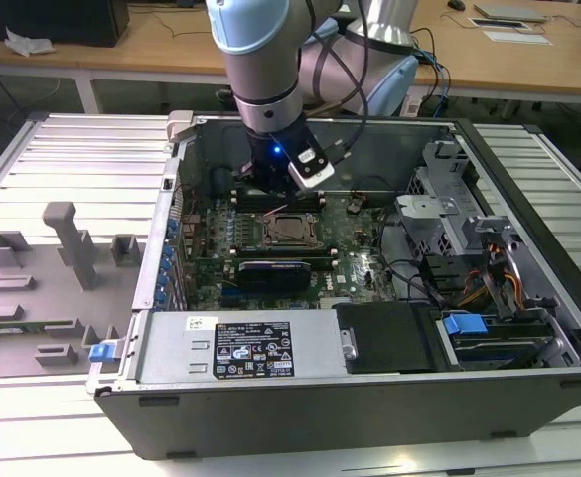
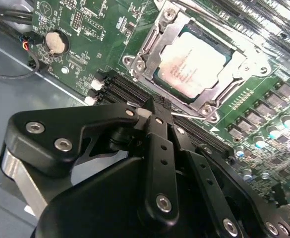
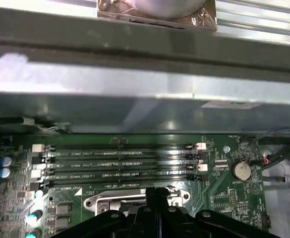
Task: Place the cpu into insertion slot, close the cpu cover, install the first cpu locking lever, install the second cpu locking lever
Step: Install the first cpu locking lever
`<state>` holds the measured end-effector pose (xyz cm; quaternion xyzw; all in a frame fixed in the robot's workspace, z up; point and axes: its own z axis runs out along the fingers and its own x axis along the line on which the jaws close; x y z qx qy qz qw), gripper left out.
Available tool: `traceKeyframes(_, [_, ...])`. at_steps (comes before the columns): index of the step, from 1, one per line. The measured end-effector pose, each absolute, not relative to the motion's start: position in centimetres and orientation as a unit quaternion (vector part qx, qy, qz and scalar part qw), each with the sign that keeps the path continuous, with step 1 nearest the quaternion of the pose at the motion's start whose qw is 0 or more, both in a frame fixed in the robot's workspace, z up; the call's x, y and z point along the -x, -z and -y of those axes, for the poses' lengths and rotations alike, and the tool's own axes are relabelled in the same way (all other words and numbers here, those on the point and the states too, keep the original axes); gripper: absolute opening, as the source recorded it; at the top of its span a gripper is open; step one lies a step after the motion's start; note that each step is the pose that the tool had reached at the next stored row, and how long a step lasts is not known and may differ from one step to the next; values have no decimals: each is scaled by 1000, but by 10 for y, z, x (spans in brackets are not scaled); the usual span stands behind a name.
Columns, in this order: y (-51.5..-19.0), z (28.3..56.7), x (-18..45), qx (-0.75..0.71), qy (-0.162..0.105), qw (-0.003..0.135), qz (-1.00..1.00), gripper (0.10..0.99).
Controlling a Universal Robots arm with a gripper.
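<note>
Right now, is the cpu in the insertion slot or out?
In: the cpu lies flat within the silver rim of the insertion slot.

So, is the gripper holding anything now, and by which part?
Not the cpu, which lies in the insertion slot; whether the gripper pinches anything else cannot be told.

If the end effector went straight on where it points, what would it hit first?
The end effector would likely meet the black memory slots right beside the insertion slot; depth is unclear.
</note>
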<state>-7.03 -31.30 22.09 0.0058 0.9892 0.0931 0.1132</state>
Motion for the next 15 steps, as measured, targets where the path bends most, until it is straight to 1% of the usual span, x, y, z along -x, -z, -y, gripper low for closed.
traceKeyframes(7, [-220, 298, 68, -7, -84, 113, -990, 106])
traceKeyframes(11, [-220, 297, 68, -7, -84, 114, -990, 106])
traceKeyframes(15, [-218, 297, 68, -10, -78, 118, -990, 106])
